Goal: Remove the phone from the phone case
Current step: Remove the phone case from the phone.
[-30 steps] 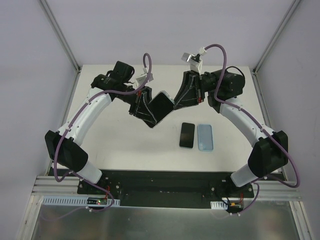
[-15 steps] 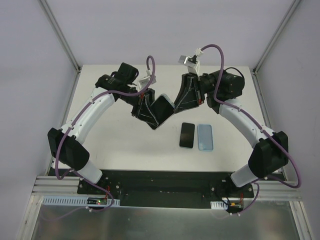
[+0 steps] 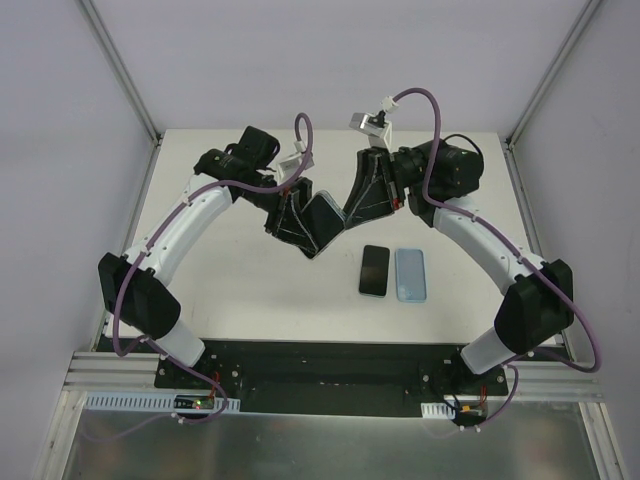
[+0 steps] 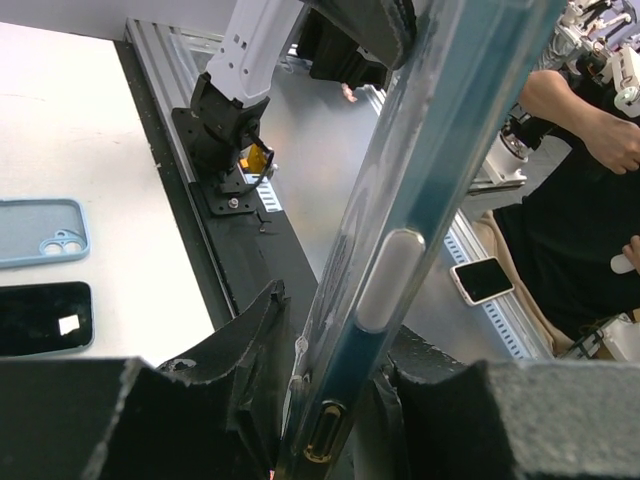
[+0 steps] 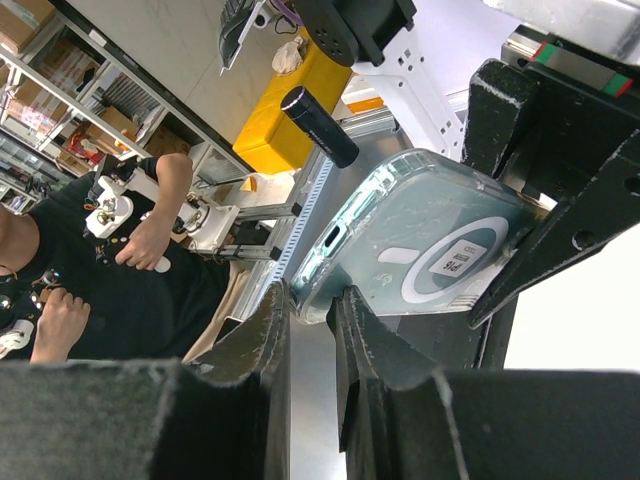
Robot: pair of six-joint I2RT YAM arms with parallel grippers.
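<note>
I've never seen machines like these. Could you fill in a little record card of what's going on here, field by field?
held item: cased phone, in a clear case, lifted above the table
left gripper: shut on the end opposite the charging port
right gripper: shut on a corner of the case
lying on table: black phone and light blue case, side by side
task state: phone not yet out of the clear case
</note>
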